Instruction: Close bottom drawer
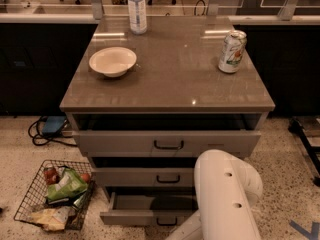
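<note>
The bottom drawer [131,217] is the lowest of three grey-beige drawers and stands pulled out, its plain grey tray [132,202] showing. Its black bar handle [166,222] sits at the picture's lower edge. My white arm [225,199] fills the lower right, in front of the drawer's right half, and a lower link [182,230] runs down and left toward the drawer front. My gripper is out of view, below the picture's edge or behind the arm.
The top drawer [167,143] and middle drawer [145,176] also stick out a little. On the cabinet top [175,79] stand a bowl [112,61], a water bottle [137,8] and a can [232,51]. A wire basket [55,194] of groceries sits on the floor at left.
</note>
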You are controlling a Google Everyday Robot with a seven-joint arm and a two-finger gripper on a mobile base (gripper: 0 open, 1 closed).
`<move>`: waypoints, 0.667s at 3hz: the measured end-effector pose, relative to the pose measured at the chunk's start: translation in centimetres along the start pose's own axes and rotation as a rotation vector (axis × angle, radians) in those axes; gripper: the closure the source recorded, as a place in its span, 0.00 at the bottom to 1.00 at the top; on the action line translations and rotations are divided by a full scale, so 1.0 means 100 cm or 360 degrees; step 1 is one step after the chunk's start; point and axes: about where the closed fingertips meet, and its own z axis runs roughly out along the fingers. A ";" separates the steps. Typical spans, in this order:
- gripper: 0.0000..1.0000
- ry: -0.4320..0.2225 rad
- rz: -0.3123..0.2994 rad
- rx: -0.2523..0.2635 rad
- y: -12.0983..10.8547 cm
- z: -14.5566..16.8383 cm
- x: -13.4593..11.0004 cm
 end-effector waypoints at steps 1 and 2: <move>1.00 0.0122 0.0130 -0.0217 0.016 0.012 0.029; 1.00 0.0256 0.0296 -0.0320 0.026 0.021 0.066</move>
